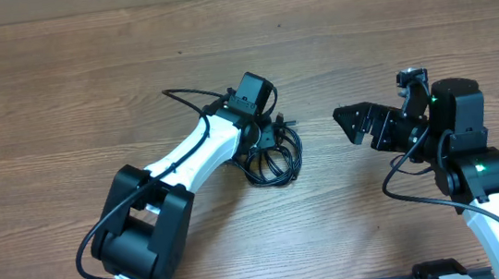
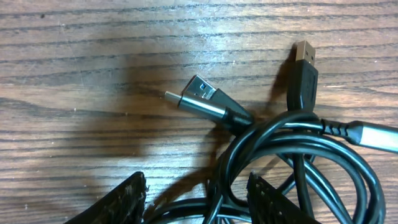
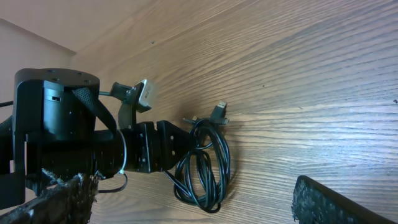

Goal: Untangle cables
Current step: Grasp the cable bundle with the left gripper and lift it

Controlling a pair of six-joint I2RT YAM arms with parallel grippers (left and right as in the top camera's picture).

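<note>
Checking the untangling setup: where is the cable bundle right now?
Overhead, the cable bundle lies coiled at the middle of the table, beneath the left end effector, the right end effector apart on its right.

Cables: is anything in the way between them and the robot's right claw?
No. Only bare table lies between the open right gripper and the cables. The left gripper sits at the bundle's far side, straddling some loops, so it does not block that path.
</note>
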